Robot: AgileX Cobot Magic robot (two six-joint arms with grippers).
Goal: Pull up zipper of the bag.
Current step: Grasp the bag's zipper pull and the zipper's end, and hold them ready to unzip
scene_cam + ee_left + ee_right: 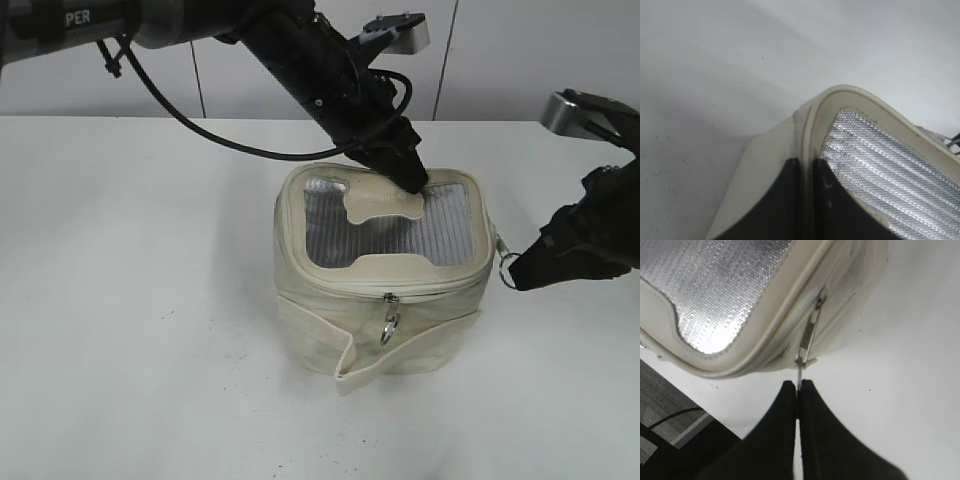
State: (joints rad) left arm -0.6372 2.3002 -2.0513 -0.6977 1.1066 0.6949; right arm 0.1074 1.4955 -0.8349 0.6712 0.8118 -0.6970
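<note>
While the left gripper (408, 175) presses down on the back rim of the bag (385, 300), pinching the lid's edge between its fingers in the left wrist view, the right gripper (798, 390) has its fingers pressed together on a silver pull (807, 337) at the bag's right side. The bag sits mid-table (120, 300), upright, lid with its grey mesh window (385, 225) facing up.

The zipper (440, 285) runs as a thin track round the top rim. Its long axis here follows the rim's curve, roughly level with the table. The pinched pull sticks straight out from the bag toward the right gripper, its length in line with the fingers in the right wrist view. A second ring pull (388, 327) hangs down loose at the front face, untouched.

Risks now, as I judge it: the grip on that thin ring looks slight, only the fingertips on its end, so a sharp tug could let it slip free. Pull outward and not along the track, and the slider may jam or the whole bag may drag or tip. The left hold sits at the far rim, so the soft wall could buckle and bunch the track on the corner.
</note>
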